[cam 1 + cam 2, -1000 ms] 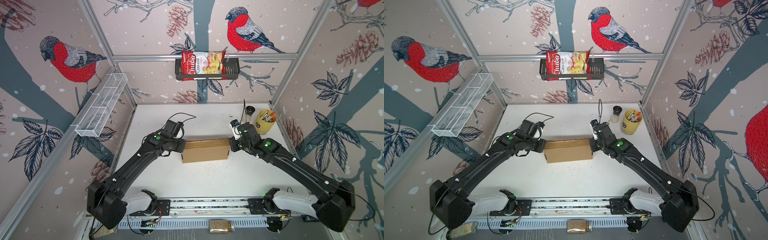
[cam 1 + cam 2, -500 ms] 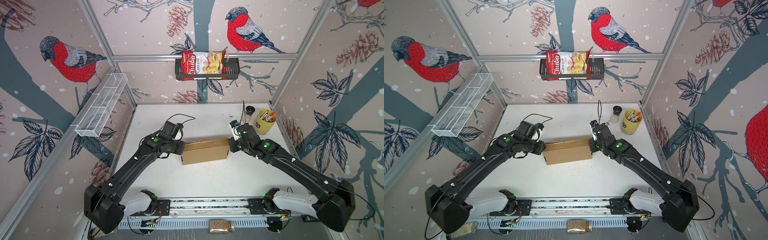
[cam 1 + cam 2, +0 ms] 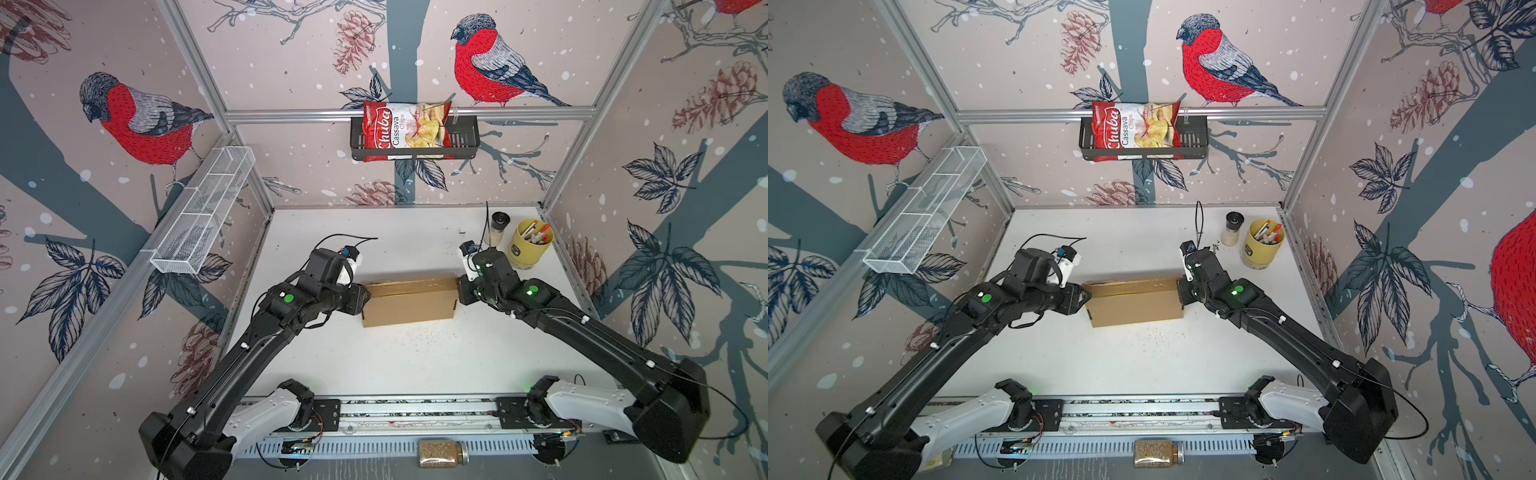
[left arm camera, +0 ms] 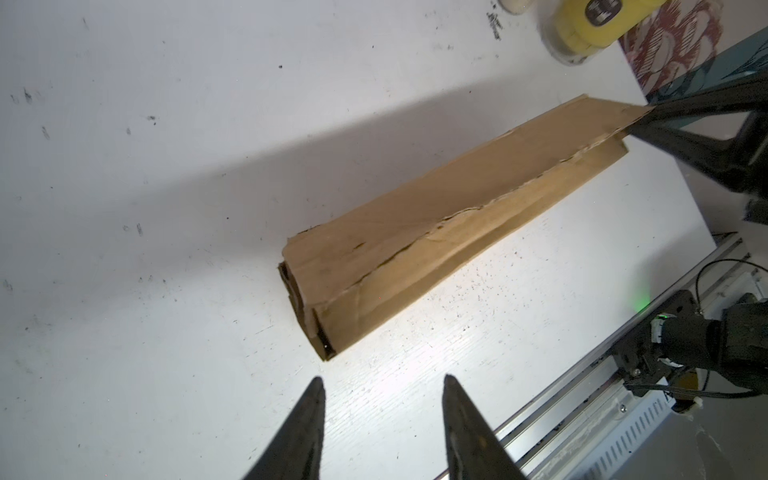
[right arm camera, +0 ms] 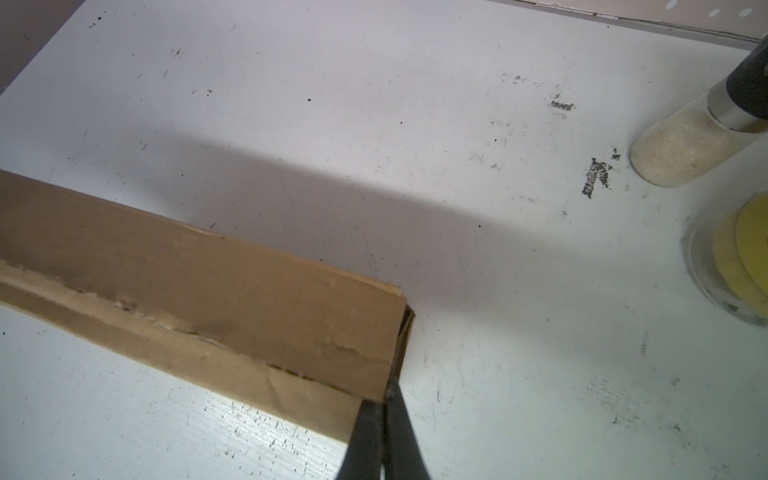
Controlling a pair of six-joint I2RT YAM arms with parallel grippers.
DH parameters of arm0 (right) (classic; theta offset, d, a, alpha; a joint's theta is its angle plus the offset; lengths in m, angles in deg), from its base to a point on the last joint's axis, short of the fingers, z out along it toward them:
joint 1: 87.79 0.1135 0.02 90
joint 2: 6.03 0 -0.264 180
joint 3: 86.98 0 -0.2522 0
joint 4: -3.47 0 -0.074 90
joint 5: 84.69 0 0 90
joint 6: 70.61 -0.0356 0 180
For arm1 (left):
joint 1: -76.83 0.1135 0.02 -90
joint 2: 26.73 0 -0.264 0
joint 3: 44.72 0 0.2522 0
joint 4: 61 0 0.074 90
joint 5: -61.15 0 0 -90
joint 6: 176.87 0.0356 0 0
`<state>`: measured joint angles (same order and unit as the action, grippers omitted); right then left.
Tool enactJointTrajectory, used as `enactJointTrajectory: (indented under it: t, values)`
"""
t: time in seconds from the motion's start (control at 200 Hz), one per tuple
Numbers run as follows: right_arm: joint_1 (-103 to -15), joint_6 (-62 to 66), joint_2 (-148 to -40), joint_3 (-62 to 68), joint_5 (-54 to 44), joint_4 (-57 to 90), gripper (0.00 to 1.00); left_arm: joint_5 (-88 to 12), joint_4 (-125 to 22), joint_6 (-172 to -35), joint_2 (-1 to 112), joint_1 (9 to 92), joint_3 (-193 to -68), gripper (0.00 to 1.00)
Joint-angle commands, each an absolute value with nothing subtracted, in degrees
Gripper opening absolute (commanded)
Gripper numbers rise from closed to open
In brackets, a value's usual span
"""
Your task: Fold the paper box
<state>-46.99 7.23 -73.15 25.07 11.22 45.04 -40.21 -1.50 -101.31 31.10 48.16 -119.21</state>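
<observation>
**Paper box between two grippers.** The paper box (image 3: 409,301), a brown cardboard mailer folded shut along a ragged seam, stands on its long edge on the white table (image 3: 415,365) between the two grippers in both top views.

The left gripper (image 4: 382,380) stands just off one end of the box. Its fingers are apart and touch nothing, with a bare strip of table between the tips and the cardboard.

At the opposite end, the right gripper (image 5: 388,392) has its fingers pressed together, tips against the box's upper corner. The wrist view is too tight to tell whether a sliver of the flap is caught between them.

Beyond the right gripper, toward the back corner, stand a yellow cup (image 3: 532,245) of pens and a small black-capped shaker (image 3: 497,226), both well apart from the box. Higher up on the back wall, a red bag of cassava chips (image 3: 405,131) sits in a black basket (image 3: 464,140).
</observation>
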Motion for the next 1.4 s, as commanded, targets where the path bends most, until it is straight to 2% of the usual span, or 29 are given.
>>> enactJointTrajectory:
  t: [0.0, 0.14, 0.37, 0.625, 0.921, 1.396]
  values:
    - [-46.7, 6.0, -73.1, 25.6, 9.8, 49.0, 0.02, -42.0, -5.5, -104.2, 31.0, 49.1, -119.1, 0.47]
    - [-46.6, 5.9, -72.3, 26.1, 10.5, 48.5, 0.02, -39.8, -9.7, -110.4, 31.5, 50.8, -119.2, 0.49]
    - [-46.4, 5.4, -71.7, 26.3, 10.6, 48.0, 0.02, -41.9, -17.9, -116.9, 31.6, 55.3, -114.9, 0.53]
    - [-46.2, 4.8, -71.3, 26.9, 10.6, 47.4, 0.02, -49.6, -25.5, -120.8, 29.4, 61.3, -106.1, 0.57]
    - [-45.6, 4.4, -71.2, 27.6, 11.0, 46.9, 0.01, -55.7, -31.8, -123.6, 28.6, 63.6, -100.7, 0.59]
    - [-44.3, 3.6, -68.2, 31.8, 12.7, 42.1, 0.02, -57.9, -32.9, -124.0, 28.4, 65.1, -97.4, 0.45]
